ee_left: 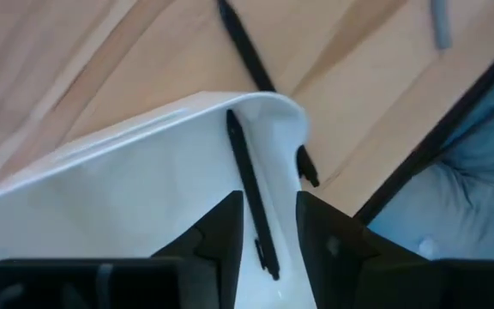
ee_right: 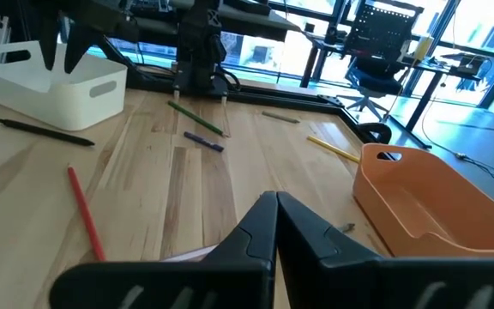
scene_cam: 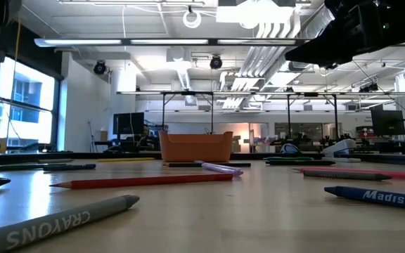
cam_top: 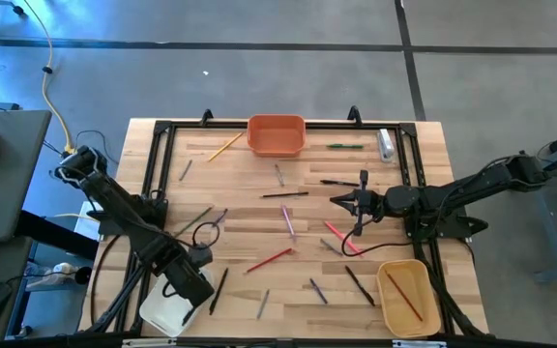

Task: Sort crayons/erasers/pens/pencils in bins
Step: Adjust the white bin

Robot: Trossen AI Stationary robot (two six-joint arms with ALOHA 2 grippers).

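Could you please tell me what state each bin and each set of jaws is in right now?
White plastic bin: holds a black pen.
Tan-yellow plastic bin: holds a red stick.
Orange plastic bin: looks empty.
Left gripper: jaws apart above the white bin.
Right gripper: jaws shut.

Overhead and table-level views share the orange bin (cam_top: 277,135); wrist cameras look close.
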